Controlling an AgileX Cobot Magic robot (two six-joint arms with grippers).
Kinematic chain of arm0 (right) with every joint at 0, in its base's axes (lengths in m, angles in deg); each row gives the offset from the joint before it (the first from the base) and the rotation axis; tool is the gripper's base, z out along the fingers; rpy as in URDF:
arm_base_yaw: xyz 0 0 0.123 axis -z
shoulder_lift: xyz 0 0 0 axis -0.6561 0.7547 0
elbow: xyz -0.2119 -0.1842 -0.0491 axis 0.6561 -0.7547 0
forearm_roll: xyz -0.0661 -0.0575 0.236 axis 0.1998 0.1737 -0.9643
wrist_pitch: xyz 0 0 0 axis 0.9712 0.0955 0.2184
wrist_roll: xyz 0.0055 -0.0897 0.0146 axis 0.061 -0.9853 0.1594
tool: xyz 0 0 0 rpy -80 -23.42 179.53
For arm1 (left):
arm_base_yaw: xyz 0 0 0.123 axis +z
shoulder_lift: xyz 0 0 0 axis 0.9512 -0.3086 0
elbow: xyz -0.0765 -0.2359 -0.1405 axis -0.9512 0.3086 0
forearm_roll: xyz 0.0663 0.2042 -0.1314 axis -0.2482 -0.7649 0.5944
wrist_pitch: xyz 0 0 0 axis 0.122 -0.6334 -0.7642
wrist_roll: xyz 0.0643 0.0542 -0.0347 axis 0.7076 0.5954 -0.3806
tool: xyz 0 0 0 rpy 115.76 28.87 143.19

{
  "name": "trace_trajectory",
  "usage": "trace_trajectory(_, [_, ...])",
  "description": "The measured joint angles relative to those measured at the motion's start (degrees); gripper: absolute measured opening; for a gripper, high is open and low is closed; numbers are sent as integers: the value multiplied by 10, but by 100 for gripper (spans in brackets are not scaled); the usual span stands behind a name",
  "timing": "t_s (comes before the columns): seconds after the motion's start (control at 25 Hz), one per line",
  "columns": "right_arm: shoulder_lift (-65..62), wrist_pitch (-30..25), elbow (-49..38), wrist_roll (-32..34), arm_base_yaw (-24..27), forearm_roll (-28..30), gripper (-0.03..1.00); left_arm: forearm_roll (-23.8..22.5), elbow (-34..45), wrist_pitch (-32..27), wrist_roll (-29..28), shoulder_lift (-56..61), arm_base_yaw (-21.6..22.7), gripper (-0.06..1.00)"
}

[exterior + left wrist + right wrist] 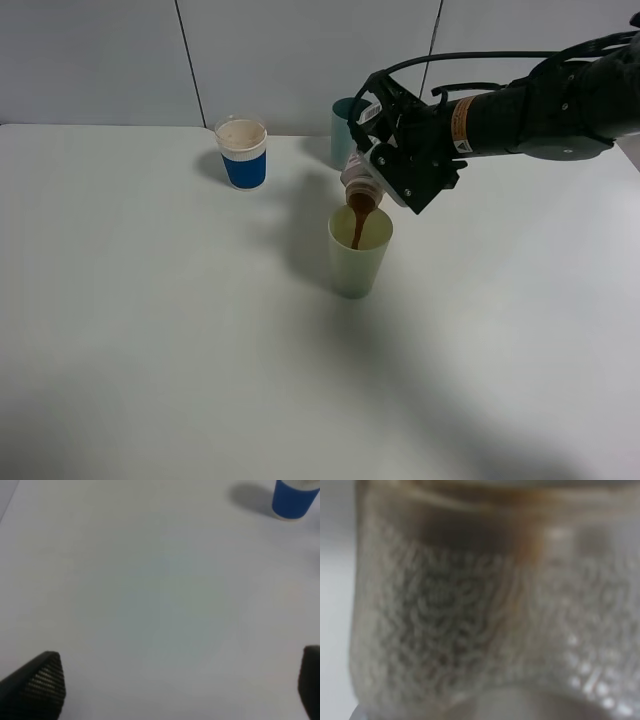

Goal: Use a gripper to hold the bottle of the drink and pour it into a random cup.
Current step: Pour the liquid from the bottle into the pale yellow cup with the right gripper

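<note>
Most of the bottle of the drink [360,190] is hidden behind the right pincer [388,172]. Only the neck, the shoulder and a strip of pink label show. Right wrist view is pure blur: clear plastic of the bottle [480,610] with a bubbly texture fills the frame, brown tint along one edge, no fingers to make out. Left wrist view cuts the blue white-rimmed cup [295,499] off at the frame edge.

Nearest: pale yellowish-green cup [360,252], upright on the white worktop [150,330]. Bottle sits just above it, tipped steeply, long axis slanted, mouth down over the cup's opening, base up inside the pincer. Brown stream runs from the mouth into the cup.

Right pincer is clenched on the bottle body. Left pincer [175,687] is released, fingers wide apart above the worktop, gripping nothing.

Further back: blue cup on the left, teal tumbler [342,120] partly hidden behind the right pincer.
</note>
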Motion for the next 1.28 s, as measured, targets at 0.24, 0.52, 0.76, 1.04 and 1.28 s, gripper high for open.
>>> trace_trajectory(0.24, [0,-1,0,-9,-5,0,36,0,0,0,0,0,0,93])
trace_trajectory(0.52, [-3,0,0,-16,-11,-1,36,0,0,0,0,0,0,93])
trace_trajectory(0.76, [-3,-1,0,-41,-16,-1,36,0,0,0,0,0,0,93])
trace_trajectory(1.04, [-3,0,0,-63,-21,-2,36,0,0,0,0,0,0,93])
trace_trajectory(1.28, [-3,0,0,-81,-21,-3,36,0,0,0,0,0,0,93])
